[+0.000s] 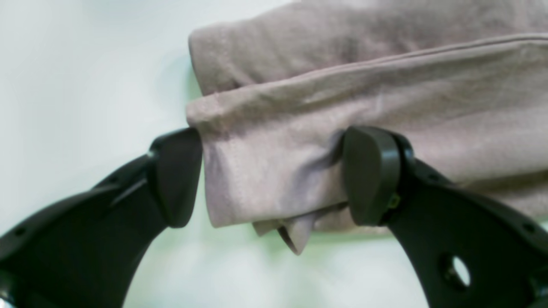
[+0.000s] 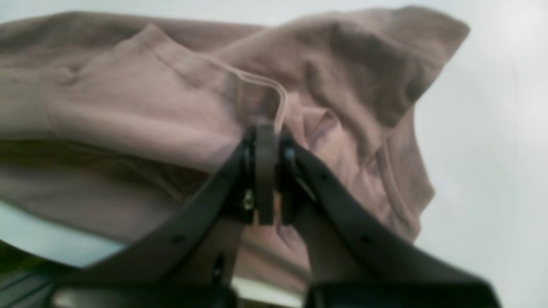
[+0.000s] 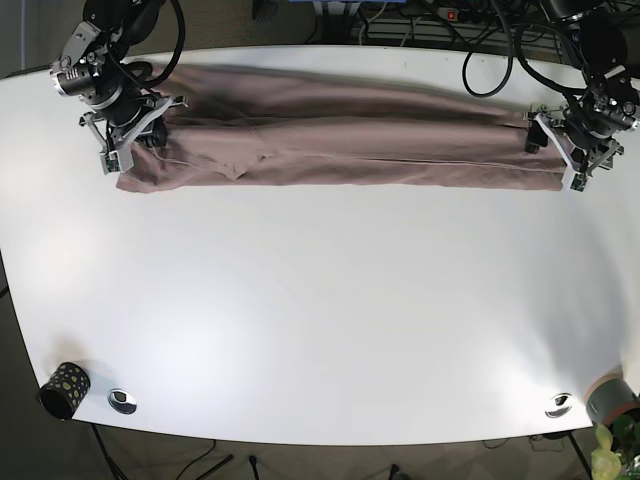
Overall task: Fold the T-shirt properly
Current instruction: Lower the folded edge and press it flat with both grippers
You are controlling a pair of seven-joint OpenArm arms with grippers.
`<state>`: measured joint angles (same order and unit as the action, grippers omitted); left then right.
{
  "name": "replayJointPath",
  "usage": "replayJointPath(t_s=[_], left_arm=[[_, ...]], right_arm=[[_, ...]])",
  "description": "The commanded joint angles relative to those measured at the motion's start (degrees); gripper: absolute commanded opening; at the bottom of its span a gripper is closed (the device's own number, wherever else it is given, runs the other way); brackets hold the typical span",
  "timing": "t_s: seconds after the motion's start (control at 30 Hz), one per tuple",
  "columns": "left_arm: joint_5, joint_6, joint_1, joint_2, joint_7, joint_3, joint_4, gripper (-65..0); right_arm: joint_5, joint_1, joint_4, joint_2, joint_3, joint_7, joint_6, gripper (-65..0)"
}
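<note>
The mauve T-shirt (image 3: 340, 140) lies as a long folded strip across the far part of the white table (image 3: 320, 300). My right gripper (image 2: 269, 171) is shut on a pinch of shirt fabric beside a stitched hem (image 2: 261, 83); in the base view it is at the strip's left end (image 3: 133, 140). My left gripper (image 1: 274, 177) is open, its fingers (image 1: 370, 175) on either side of the shirt's folded end (image 1: 274, 171); in the base view it is at the strip's right end (image 3: 562, 150).
A black dotted cup (image 3: 65, 390) stands at the near left corner, with a metal disc (image 3: 122, 400) beside it. Another disc (image 3: 558, 404) and a grey-pink object (image 3: 610, 395) are at the near right. Cables (image 3: 480, 30) hang behind the table's far edge.
</note>
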<state>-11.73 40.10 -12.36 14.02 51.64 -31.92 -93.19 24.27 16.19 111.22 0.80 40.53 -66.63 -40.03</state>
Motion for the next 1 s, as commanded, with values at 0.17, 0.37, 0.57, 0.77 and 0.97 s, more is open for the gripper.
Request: replayJointPath(t_s=[0.17,0.37,0.57,0.77,0.97], left_arm=[[-0.9,-0.1,0.4,1.0,-0.4,-0.3,-1.1,-17.9],[-1.1,-0.1,1.7,0.8,-0.4,-0.7,-4.3,-17.9],[-1.7,-0.1,3.3,-2.2,-0.4,-3.4,-10.0,-17.9],[-2.2,-0.1,4.3,-5.3,-0.3,-3.5,-12.6,-17.6],[-2.2,-0.1,2.1,-5.4,-0.3,1.5,-12.5,-17.9]], right_arm=[[0.9,1.1,1.1,0.7,0.3,1.3,0.03,-30.3],[1.3,2.0,2.6,0.7,0.3,1.3,0.03,-17.6],[10.2,2.2,2.9,0.7,-0.3,0.9,0.03,-19.3],[13.7,2.1,2.7,0.7,-3.7,0.9,0.03,-19.3],[6.7,2.2,2.0,0.4,-11.0,1.3,0.03,-19.3]])
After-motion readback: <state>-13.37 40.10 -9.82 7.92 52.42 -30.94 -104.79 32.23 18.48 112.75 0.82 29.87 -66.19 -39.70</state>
